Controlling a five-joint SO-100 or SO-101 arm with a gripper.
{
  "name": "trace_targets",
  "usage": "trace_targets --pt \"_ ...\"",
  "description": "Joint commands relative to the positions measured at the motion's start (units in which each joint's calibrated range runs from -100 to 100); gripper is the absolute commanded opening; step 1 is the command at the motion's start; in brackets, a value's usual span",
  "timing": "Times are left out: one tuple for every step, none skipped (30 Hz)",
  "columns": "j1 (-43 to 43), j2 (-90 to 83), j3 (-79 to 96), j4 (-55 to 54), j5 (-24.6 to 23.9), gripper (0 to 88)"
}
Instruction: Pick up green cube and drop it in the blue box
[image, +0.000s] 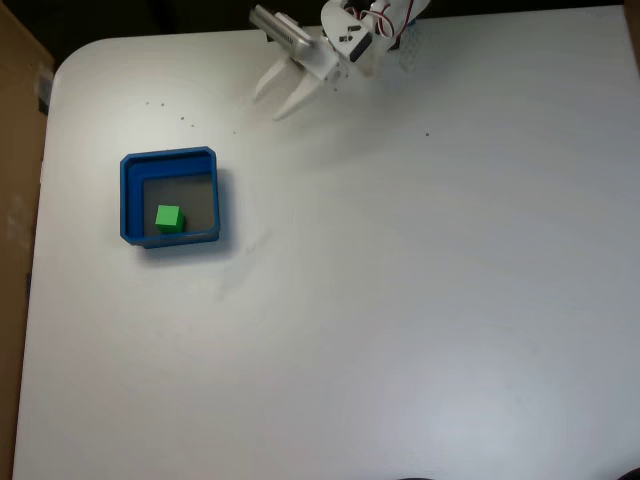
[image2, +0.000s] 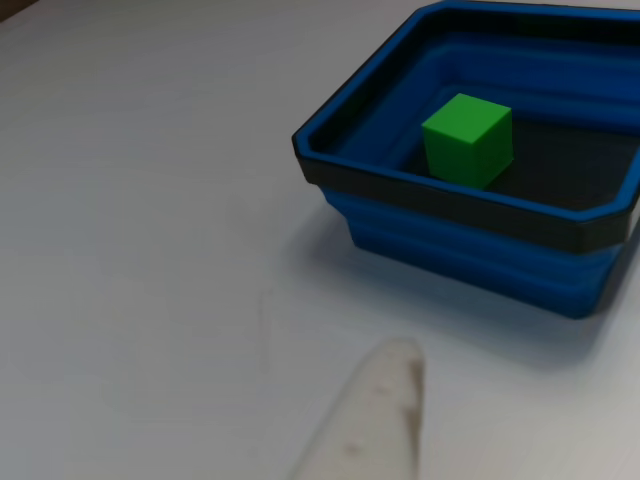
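Note:
The green cube (image: 168, 218) (image2: 468, 138) lies on the grey floor of the blue box (image: 130, 190) (image2: 450, 235), near its front-left corner in the fixed view. The box stands on the white table at the left. My gripper (image: 272, 100) hovers at the table's far edge, well to the right of the box and apart from it. It is open, and nothing is between its white fingers. In the other view one white fingertip (image2: 375, 400) pokes in from the bottom edge, short of the box wall.
The white table (image: 400, 300) stretches wide to the right of and in front of the box. A brown board (image: 15, 150) runs along its left edge. A few dark specks (image: 170, 112) dot the surface behind the box.

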Motion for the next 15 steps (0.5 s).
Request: trace_targets --pt "-1.2 -5.7 1.8 -1.3 0.3 23.0" --pt "-1.2 -6.0 1.8 -1.3 0.3 23.0" --pt "-1.3 -6.3 1.7 -1.2 0.3 23.0" --pt "-1.3 -6.3 1.7 -1.1 0.3 23.0" --pt "-1.3 -6.3 1.7 -1.0 0.3 23.0" --pt "-1.4 -6.3 1.7 -0.9 0.3 23.0" --pt "-1.5 -6.3 1.7 -0.9 0.3 23.0" --pt "-2.0 -6.4 1.8 -0.9 0.3 23.0" --pt "-3.0 -6.4 1.8 -0.9 0.3 23.0" --pt "-4.6 -6.4 1.8 -0.9 0.2 23.0" --pt "-6.5 -6.4 1.8 -0.9 0.0 23.0" --pt "-8.5 -6.5 1.8 -0.9 0.0 23.0" --pt "-10.4 -6.5 1.8 -0.9 0.0 23.0" --pt "-12.0 -6.5 1.8 -0.9 0.0 23.0" --pt "-13.5 -6.5 1.8 -0.9 0.0 23.0"
